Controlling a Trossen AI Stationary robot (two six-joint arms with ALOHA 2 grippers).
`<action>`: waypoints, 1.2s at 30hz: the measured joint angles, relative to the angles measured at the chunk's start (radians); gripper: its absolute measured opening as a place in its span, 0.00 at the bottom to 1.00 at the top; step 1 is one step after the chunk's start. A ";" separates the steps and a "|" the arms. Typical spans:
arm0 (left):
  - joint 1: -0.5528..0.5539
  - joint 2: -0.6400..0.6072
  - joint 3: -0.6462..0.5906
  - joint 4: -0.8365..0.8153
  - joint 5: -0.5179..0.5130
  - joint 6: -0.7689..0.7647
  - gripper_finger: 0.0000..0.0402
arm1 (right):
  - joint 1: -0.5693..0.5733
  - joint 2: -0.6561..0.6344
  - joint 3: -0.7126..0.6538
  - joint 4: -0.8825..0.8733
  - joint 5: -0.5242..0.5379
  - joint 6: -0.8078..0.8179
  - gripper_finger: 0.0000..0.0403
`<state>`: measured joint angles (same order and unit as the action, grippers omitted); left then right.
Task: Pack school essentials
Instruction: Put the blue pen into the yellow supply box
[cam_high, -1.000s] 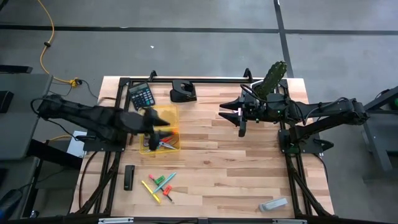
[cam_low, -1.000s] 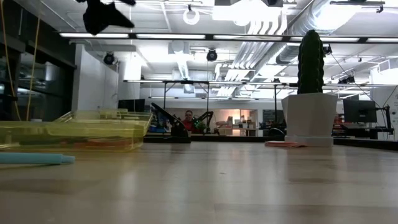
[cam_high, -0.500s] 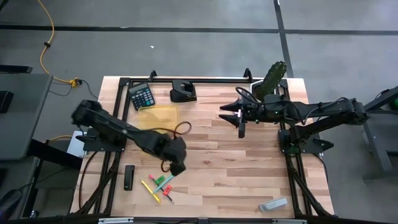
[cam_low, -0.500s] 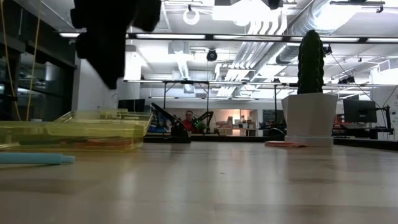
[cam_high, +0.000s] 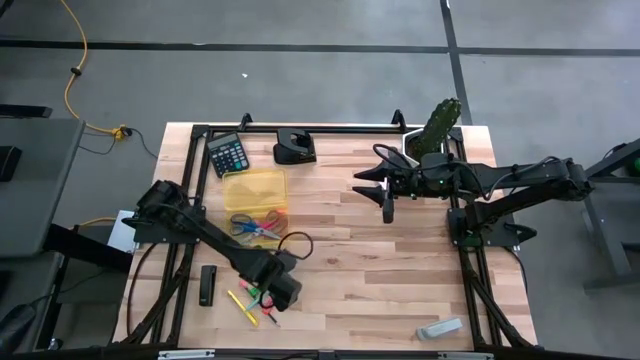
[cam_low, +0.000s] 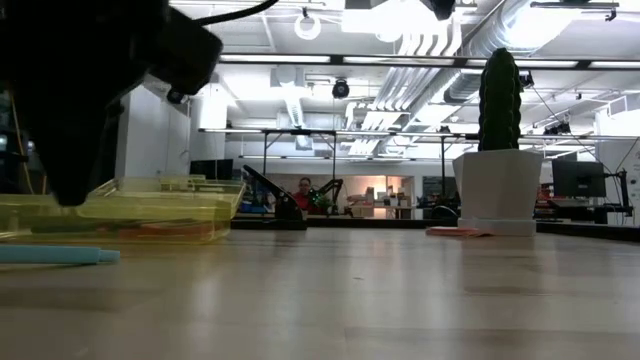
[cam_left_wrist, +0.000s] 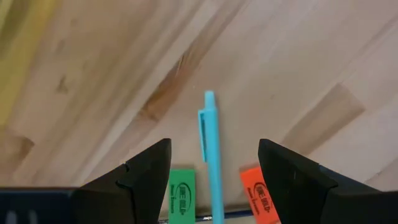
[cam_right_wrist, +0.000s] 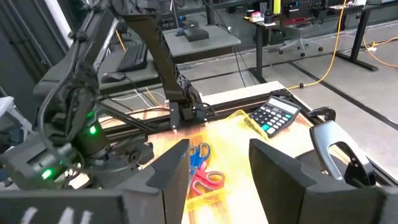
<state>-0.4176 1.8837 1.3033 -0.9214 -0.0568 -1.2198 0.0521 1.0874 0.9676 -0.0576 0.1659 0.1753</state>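
With the left gripper spread wide over the loose pens near the table's front edge, you've got the blue pen centred between its fingers, green eraser and orange eraser flanking. Descend crooked and you'll likely pinch an eraser too. Yellow tray already holds scissors. Right gripper waits open, near the cactus.

Bright ceiling lights; left arm backlit, blurred.
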 joint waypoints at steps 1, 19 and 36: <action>-0.006 0.006 0.000 -0.002 -0.001 -0.010 0.57 | 0.000 0.000 0.000 0.000 0.000 0.000 0.39; -0.047 0.095 -0.001 0.009 0.066 -0.015 0.57 | -0.040 0.000 0.000 -0.006 0.000 0.061 0.39; -0.040 0.104 -0.011 0.051 0.102 0.058 0.24 | -0.039 0.000 0.000 -0.006 0.000 0.070 0.39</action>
<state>-0.4580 1.9881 1.2926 -0.8703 0.0448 -1.1617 0.0128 1.0874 0.9676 -0.0635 0.1658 0.2451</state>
